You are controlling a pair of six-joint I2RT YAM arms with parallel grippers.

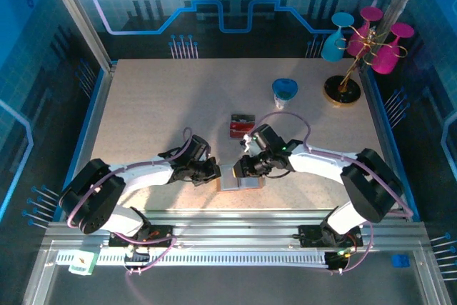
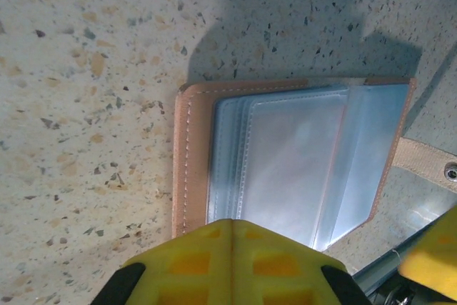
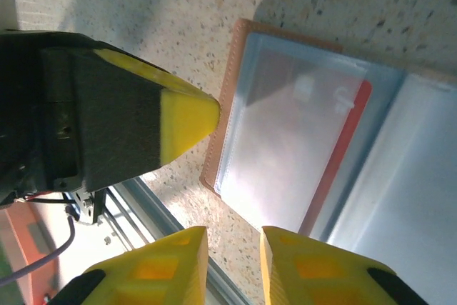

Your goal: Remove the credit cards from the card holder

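Right wrist view showed the open tan leather card holder (image 3: 223, 105), left jaws shut against its rim; narrowly parted right jaws likely needed to pinch its thin red card (image 3: 344, 144).

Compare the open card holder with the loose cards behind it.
The card holder is larger, tan-rimmed with pale blue sleeves; the loose cards are smaller, red and dark. The card holder lies near the front edge; the loose cards farther back, toward the blue cup. A red card sits sleeved in the card holder; the loose cards lie bare. Both lie flat on the table.
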